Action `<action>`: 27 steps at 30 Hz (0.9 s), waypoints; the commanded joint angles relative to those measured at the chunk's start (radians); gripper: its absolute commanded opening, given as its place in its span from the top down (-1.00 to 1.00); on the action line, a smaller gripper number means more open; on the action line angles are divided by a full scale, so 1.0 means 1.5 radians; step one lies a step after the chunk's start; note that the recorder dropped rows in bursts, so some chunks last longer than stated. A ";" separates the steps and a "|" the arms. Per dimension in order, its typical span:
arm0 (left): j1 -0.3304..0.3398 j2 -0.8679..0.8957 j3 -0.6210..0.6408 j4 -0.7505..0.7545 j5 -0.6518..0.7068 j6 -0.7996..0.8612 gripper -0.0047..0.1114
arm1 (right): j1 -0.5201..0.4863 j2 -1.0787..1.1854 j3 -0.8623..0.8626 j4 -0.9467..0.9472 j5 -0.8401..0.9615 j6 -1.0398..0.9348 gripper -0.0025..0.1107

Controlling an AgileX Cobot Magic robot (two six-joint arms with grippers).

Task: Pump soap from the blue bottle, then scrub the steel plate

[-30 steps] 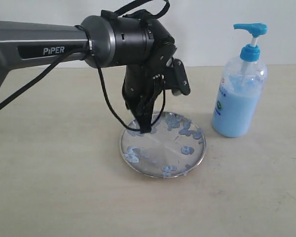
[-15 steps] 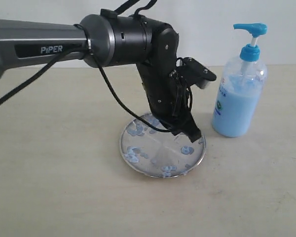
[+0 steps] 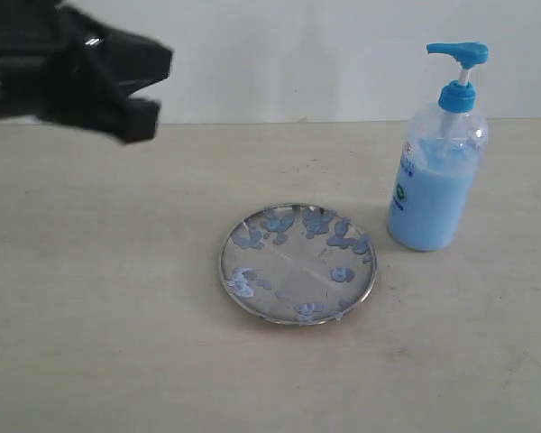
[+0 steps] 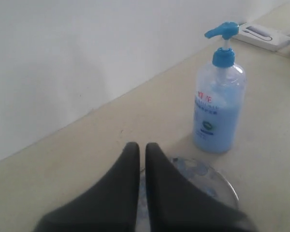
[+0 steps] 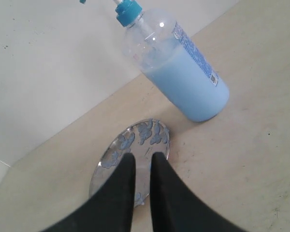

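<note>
The blue bottle (image 3: 437, 171) stands upright on the tabletop (image 3: 108, 325), at about 2 o'clock from the steel plate (image 3: 298, 263) and just beside it without touching. Light-blue soap (image 3: 426, 212) fills roughly the lower two thirds of the bottle, and its pump spout points toward 9 o'clock. The plate lies flat near the middle of the tabletop; blue blobs dot it, thickest along the rim from 10 to 2 o'clock, with more at 8 and 6 o'clock.

The left gripper (image 3: 149, 86) hangs blurred far out at 10 o'clock from the plate, well apart from it. In the left wrist view its fingers (image 4: 130, 164) leave only a thin slit and hold nothing. The right gripper (image 5: 140, 157) is also narrow, its fingers a slim gap apart, empty, with the plate and bottle beyond them
</note>
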 commanded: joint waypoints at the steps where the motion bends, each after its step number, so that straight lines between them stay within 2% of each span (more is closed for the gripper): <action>1: 0.002 -0.169 0.158 -0.044 -0.038 -0.007 0.84 | -0.001 -0.004 0.000 -0.003 -0.004 -0.002 0.93; 4: 0.002 -0.244 0.225 -0.046 -0.017 -0.027 0.84 | -0.001 -0.004 0.000 -0.003 -0.004 -0.002 0.93; 9: 0.006 -0.340 0.272 -0.047 -0.002 -0.038 0.84 | -0.001 -0.004 0.000 -0.003 -0.004 -0.002 0.93; 14: 0.028 -0.406 0.330 -0.053 -0.162 -0.035 0.84 | -0.001 -0.004 0.000 -0.003 -0.004 -0.002 0.93; 17: 0.046 -0.430 0.387 -0.141 -0.265 -0.033 0.84 | 0.000 -0.004 0.000 -0.003 -0.004 -0.002 0.93; 20: 0.046 -0.452 0.454 -0.164 -0.325 -0.001 0.84 | 0.000 -0.004 0.000 -0.003 -0.004 -0.002 0.93; 22: 0.036 -0.493 0.495 -0.155 -0.338 0.058 0.84 | 0.000 -0.004 0.000 0.000 -0.004 -0.002 0.93; 24: 0.086 -0.535 0.517 -0.106 -0.305 0.071 0.84 | 0.000 -0.004 0.000 -0.001 -0.004 -0.002 0.93; 27: 0.194 -0.604 0.522 -0.077 -0.192 0.045 0.84 | 0.001 -0.004 0.000 -0.001 -0.004 -0.002 0.93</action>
